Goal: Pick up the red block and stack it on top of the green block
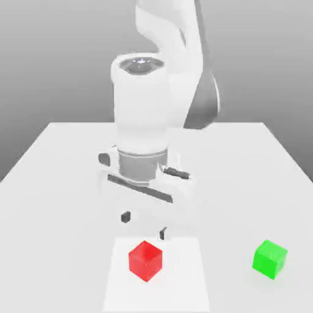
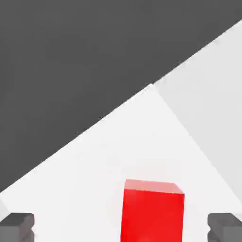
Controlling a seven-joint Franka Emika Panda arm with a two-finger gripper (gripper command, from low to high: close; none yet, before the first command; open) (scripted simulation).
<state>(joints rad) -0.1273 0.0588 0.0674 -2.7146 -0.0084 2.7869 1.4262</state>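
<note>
Exterior view faces the arm from above; hand view, close, shares the red block (image 1: 145, 260)

The arm (image 1: 165, 92) points its tool (image 1: 144, 225) straight down, jaws spread wide.

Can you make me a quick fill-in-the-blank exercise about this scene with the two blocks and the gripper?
1. The gripper hangs above the table with its fingers ____.
2. The block nearest the gripper is the ____ one.
3. In the exterior view, the green block sits to the ____ of the red block.
4. The two blocks are ____ each other, not stacked.

Answers: open; red; right; apart from
</note>
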